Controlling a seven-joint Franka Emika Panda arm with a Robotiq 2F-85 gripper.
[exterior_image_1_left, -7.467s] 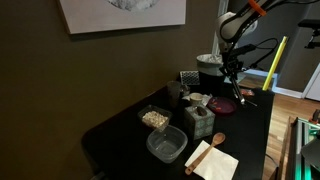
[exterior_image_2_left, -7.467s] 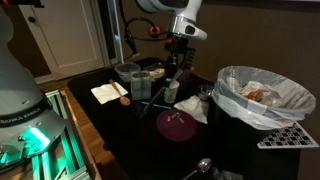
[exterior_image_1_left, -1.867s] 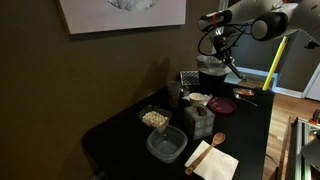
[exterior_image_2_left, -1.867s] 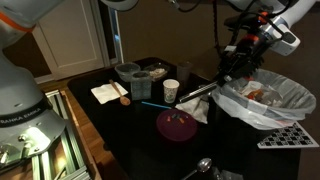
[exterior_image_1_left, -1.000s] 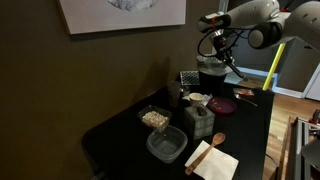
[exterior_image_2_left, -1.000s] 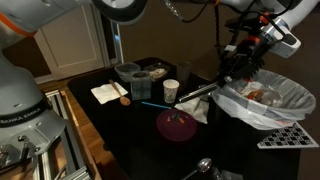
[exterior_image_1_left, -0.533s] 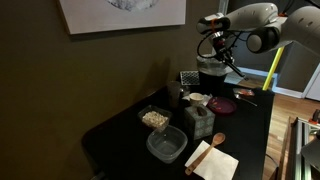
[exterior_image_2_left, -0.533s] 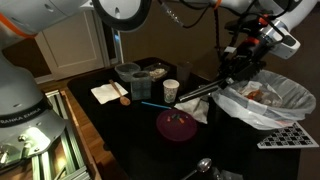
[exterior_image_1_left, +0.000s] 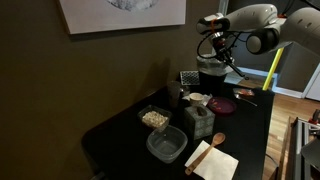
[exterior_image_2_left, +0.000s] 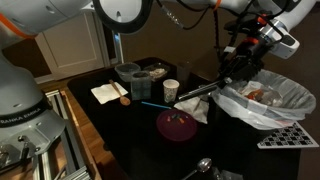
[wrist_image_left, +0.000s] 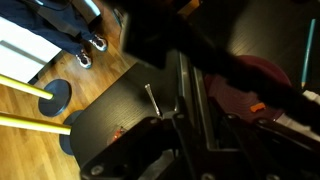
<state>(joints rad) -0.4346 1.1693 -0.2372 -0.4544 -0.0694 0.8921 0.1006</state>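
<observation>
The fingers stand narrow, pinched on the upper end of a long slim utensil. It slants down from them toward the counter, and what kind of utensil it is cannot be made out. In both exterior views the fingers hang over the rim of a trash bin lined with a white bag. The utensil's lower end hangs near a paper cup and a crumpled white napkin. A maroon plate lies on the counter below the utensil, and a blue straw lies near the cup. The wrist view is dark and blurred. It shows the plate and the wooden floor past the counter's edge.
</observation>
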